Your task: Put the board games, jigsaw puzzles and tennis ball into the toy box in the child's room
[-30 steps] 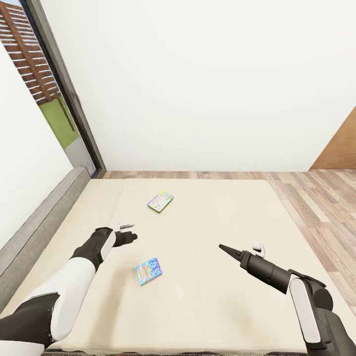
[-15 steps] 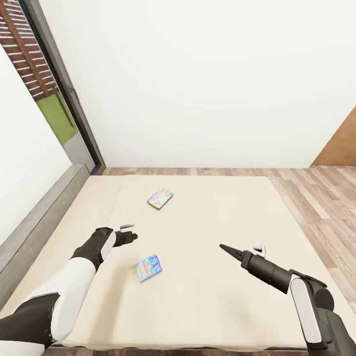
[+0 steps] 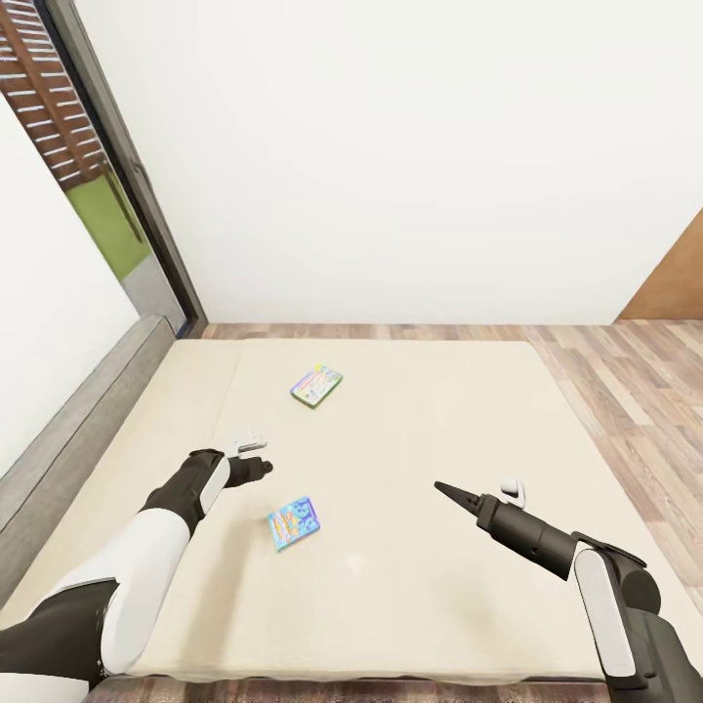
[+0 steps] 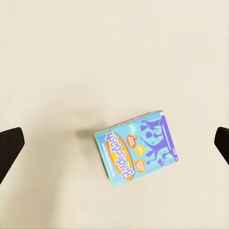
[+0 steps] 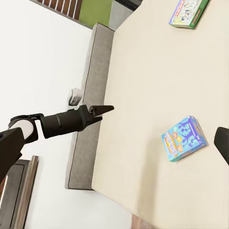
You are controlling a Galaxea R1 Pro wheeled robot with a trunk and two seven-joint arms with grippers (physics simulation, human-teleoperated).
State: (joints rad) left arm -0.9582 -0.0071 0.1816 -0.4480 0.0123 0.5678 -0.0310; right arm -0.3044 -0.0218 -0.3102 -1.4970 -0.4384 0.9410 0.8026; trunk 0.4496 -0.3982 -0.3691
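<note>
Two board games lie flat on the bed. The small blue one is nearer; the colourful pale one lies farther back. My left gripper hovers over the mattress just up-left of the blue box. In the left wrist view that gripper stands open, looking straight down on the blue box. My right gripper hangs over the mattress well to the right of both boxes, open, with nothing between its fingers. The right wrist view holds the blue box and the pale box.
A grey headboard runs along the bed's left side under a tall dark-framed window. Wood-plank floor lies right of and behind the bed, before a white wall. The bed's near edge shows at the bottom of the head view.
The whole head view has shifted: bed and boxes sit slightly higher in the picture and a little more floor shows below the bed's near edge. Both arms keep their pose.
</note>
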